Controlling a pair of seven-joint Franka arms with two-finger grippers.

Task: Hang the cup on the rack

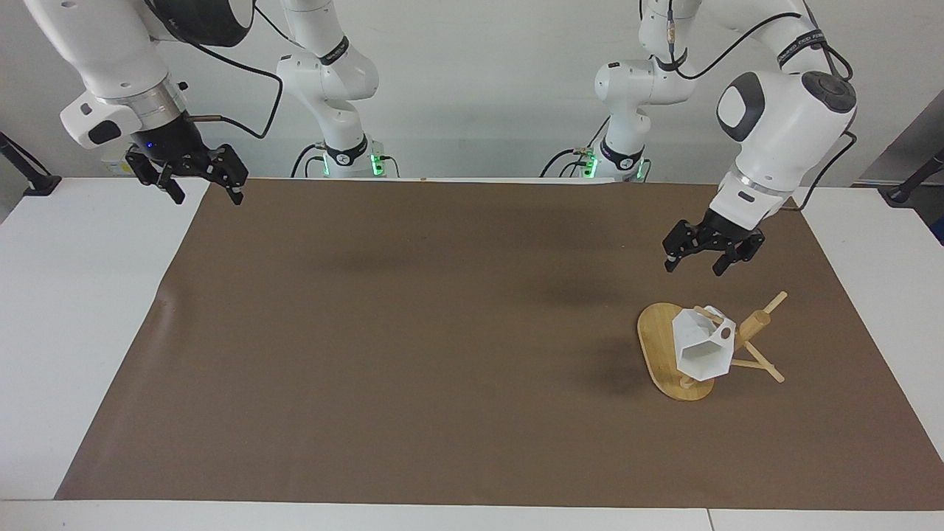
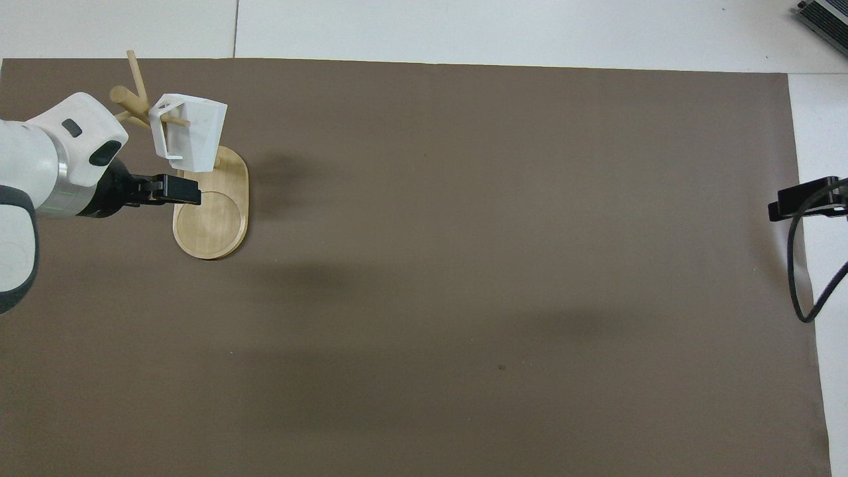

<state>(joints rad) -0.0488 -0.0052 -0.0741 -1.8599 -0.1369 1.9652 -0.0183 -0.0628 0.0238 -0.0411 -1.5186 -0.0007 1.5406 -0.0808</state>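
Brown paper covers the white table (image 1: 88, 332); toward the left arm's end stands the light bamboo mug rack (image 1: 667, 346) with its oval base. On one of its thin pegs hangs the small white faceted cup (image 1: 702, 346) by its handle. Left gripper (image 1: 704, 260) hovers above the rack, fingers apart, empty. Right gripper (image 1: 200, 186) waits over the paper's right side, fingers apart

No text can be read with certainty. The left arm (image 1: 782, 125) carries a black band (image 1: 798, 40) with small white letters on its upper link, possibly a brand name, but they are too small to make out. The right arm's base column (image 1: 332, 51) has a similar band, also unreadable.
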